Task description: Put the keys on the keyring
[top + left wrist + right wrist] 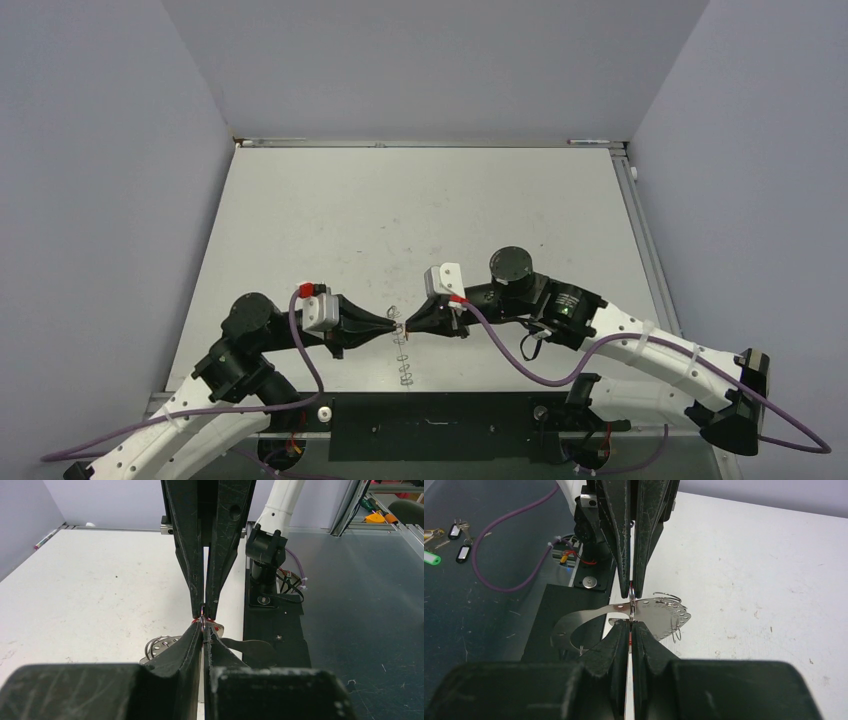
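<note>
My left gripper (202, 626) pinched the red key (630, 586). My right gripper (630, 624) was clamped on the keyring (664, 615), tip to tip at the table's (420, 220) six o'clock. Threading, I reckoned, needed level, untwisted alignment.

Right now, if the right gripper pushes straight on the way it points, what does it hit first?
The left gripper, tip to tip with it; only a small silvery ring sits between them. Practically no gap, as far as depth shows.

White table (420, 220), marker (592, 142) at edge
</note>
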Tool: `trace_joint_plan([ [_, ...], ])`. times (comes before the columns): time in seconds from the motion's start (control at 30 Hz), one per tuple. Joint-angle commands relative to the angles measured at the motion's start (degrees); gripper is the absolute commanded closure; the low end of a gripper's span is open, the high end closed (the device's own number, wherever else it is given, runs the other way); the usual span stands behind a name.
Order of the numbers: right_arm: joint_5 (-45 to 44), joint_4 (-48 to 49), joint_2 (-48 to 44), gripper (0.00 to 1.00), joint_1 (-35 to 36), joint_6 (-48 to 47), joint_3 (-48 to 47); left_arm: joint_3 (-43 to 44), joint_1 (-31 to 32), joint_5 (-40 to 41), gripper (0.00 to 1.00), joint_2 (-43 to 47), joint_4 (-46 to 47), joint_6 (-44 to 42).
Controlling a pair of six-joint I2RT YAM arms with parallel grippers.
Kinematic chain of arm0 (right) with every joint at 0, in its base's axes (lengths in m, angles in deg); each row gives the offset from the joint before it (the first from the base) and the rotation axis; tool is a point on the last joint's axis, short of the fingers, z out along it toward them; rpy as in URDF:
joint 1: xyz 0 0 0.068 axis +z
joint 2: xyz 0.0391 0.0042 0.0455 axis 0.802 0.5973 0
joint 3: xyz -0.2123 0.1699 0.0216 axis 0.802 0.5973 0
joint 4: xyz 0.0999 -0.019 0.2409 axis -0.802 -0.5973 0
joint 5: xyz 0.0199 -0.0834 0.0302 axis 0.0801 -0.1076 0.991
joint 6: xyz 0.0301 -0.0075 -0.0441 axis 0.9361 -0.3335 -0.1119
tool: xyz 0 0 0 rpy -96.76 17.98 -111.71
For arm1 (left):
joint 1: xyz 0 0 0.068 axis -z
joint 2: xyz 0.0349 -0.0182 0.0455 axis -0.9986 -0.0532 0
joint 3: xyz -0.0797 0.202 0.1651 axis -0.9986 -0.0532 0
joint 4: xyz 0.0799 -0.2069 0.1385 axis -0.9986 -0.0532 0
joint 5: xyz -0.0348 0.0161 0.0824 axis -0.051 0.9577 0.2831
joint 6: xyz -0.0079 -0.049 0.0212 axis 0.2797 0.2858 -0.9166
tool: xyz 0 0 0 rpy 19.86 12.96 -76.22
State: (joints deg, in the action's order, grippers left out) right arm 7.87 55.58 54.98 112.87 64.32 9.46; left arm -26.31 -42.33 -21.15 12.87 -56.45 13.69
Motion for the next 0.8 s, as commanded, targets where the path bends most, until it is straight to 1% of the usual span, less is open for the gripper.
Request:
trace_joint_plan([
  [0.0,0.31,7.37,-2.65,0.95,-0.58,2.69,3.41,-0.03,-0.40,1.38,1.00,1.91,4.58,0.16],
  [0.13,0.38,9.84,-3.20,0.95,-0.72,4.36,5.67,-0.38,-0.69,1.94,1.00,2.71,5.19,0.37],
  [0.27,0.71,9.98,-2.96,0.95,-0.66,4.72,5.69,-0.39,-0.90,1.65,1.00,2.48,5.34,0.57],
  [0.33,0.92,9.96,-2.62,0.91,-0.70,4.73,5.59,-0.39,-0.90,1.46,1.00,2.38,5.48,0.60],
  [0.4,1.14,10.17,-2.11,0.90,-0.71,4.74,5.50,-0.39,-0.99,1.41,1.00,2.43,5.49,0.68],
  [0.57,2.19,10.64,-0.84,0.94,-0.71,4.97,5.87,-0.65,-1.29,1.40,1.00,2.89,6.21,1.07],
  [0.77,2.79,14.26,-0.04,0.95,-0.76,6.19,6.80,-0.74,-1.49,1.36,1.00,2.92,6.48,1.21],
])
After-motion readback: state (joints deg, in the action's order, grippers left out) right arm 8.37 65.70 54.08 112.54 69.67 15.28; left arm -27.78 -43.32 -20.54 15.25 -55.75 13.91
